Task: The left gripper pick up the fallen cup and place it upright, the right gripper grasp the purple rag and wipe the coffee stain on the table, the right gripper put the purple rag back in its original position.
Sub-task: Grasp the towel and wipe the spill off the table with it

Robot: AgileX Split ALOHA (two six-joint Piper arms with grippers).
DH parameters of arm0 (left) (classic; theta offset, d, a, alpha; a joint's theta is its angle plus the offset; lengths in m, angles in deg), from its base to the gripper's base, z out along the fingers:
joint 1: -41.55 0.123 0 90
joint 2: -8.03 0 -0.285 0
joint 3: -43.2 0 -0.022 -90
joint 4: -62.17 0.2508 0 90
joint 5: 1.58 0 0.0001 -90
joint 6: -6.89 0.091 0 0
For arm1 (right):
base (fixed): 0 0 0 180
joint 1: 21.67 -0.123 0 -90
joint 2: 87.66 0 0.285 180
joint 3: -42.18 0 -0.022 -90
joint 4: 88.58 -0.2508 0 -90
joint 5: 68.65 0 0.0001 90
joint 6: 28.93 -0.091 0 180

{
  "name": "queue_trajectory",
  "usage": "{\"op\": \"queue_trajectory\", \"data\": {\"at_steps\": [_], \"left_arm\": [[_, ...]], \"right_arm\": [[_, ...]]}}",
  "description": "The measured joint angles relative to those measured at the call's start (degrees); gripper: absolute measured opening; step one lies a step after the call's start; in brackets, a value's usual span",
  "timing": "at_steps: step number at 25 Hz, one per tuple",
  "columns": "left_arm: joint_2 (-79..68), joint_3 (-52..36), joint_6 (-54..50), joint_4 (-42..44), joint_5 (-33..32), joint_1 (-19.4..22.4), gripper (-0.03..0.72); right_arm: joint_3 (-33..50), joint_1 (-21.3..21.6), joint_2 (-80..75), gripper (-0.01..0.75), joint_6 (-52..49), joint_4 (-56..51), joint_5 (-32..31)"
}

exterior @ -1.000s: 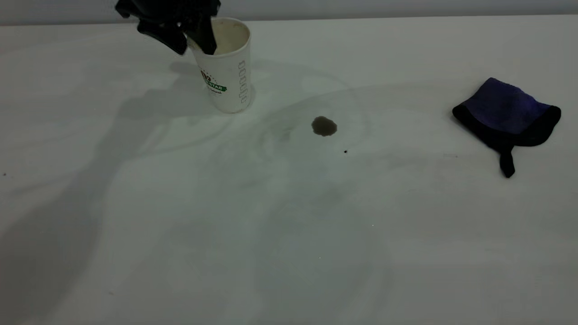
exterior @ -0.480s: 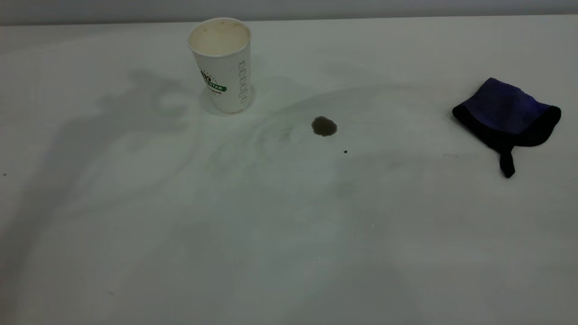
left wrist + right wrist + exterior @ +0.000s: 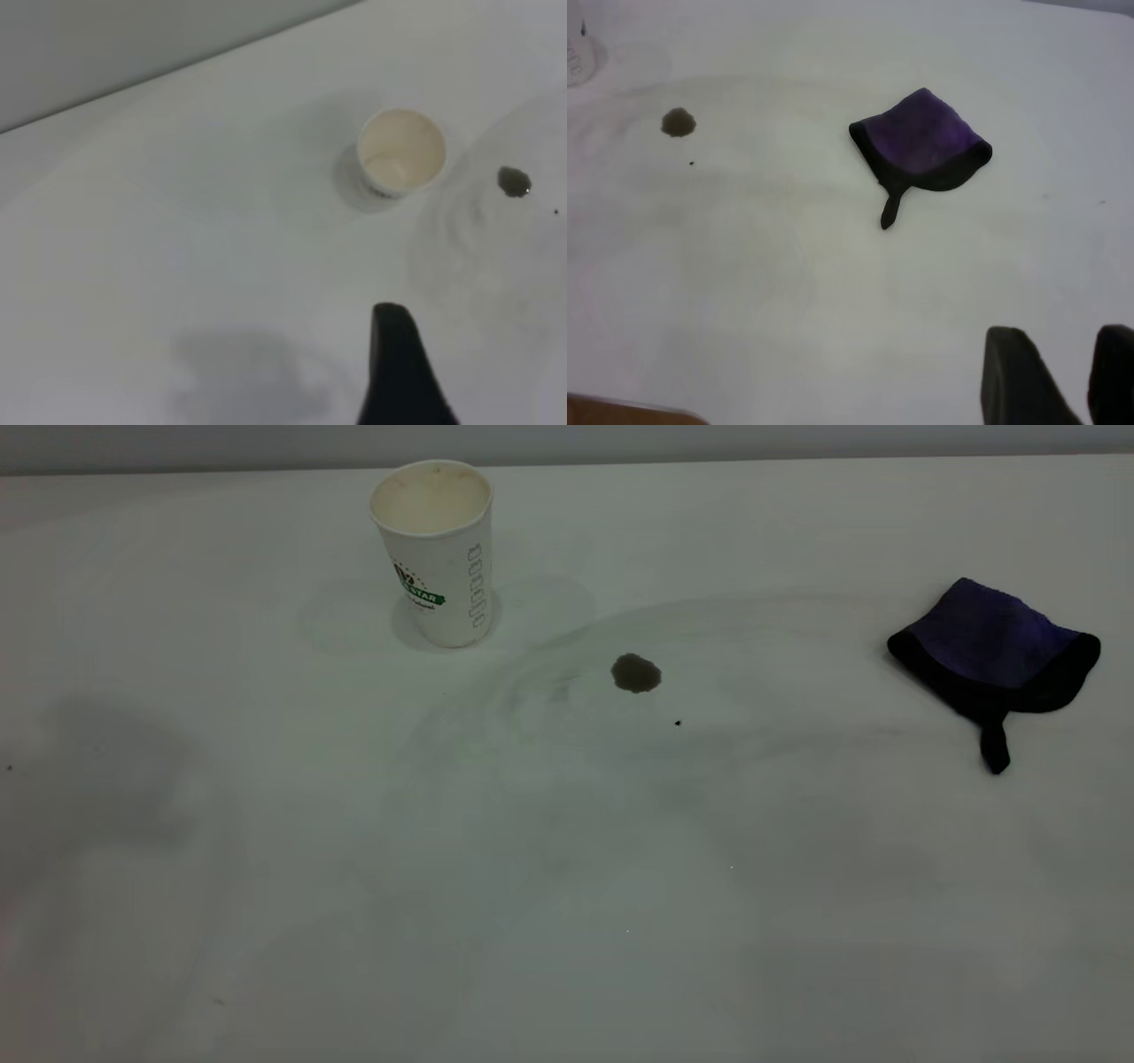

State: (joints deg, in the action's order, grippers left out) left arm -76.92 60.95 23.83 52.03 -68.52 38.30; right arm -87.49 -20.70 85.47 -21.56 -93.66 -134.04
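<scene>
The cup (image 3: 436, 549) stands upright at the far left of the table (image 3: 567, 886), mouth up and empty; it also shows in the left wrist view (image 3: 400, 154). The coffee stain (image 3: 635, 673) lies to its right, also in the left wrist view (image 3: 514, 181) and the right wrist view (image 3: 678, 122). The purple rag (image 3: 992, 646) lies flat at the right, also in the right wrist view (image 3: 920, 142). Neither gripper shows in the exterior view. My left gripper is raised well back from the cup, with one finger (image 3: 395, 363) in its view. My right gripper (image 3: 1067, 341) hovers high, short of the rag, jaws slightly apart and empty.
A tiny black speck (image 3: 678, 723) lies just right of the stain. Faint grey smear marks ring the table's middle. The table's far edge (image 3: 709, 460) runs just behind the cup.
My left gripper let go of the cup's rim and drew back out of the exterior view. The cup stays upright in place. The rag and stain have not moved.
</scene>
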Motion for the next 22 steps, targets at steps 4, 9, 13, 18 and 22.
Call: {"op": "queue_trajectory", "data": {"at_steps": [4, 9, 13, 18, 22], "left_arm": [[12.36, -10.60, -3.00, 3.84, 0.00, 0.00, 0.446], [24.92, -21.71, -4.15, 4.53, 0.00, 0.06, 0.410], [32.16, -31.86, -7.35, 4.53, 0.00, 0.06, 0.403], [40.49, -48.32, -12.60, 4.53, 0.17, 0.06, 0.402], [48.02, -60.47, -12.64, 5.82, 2.64, 0.06, 0.402]], "right_arm": [[0.00, 0.00, 0.00, 0.238, 0.00, -0.05, 0.00], [0.00, 0.00, 0.00, 0.238, 0.00, -0.05, 0.00], [0.00, 0.00, 0.00, 0.238, 0.00, -0.05, 0.00], [0.00, 0.00, 0.00, 0.238, 0.00, -0.05, 0.00], [0.00, 0.00, 0.00, 0.238, 0.00, -0.05, 0.00]]}}
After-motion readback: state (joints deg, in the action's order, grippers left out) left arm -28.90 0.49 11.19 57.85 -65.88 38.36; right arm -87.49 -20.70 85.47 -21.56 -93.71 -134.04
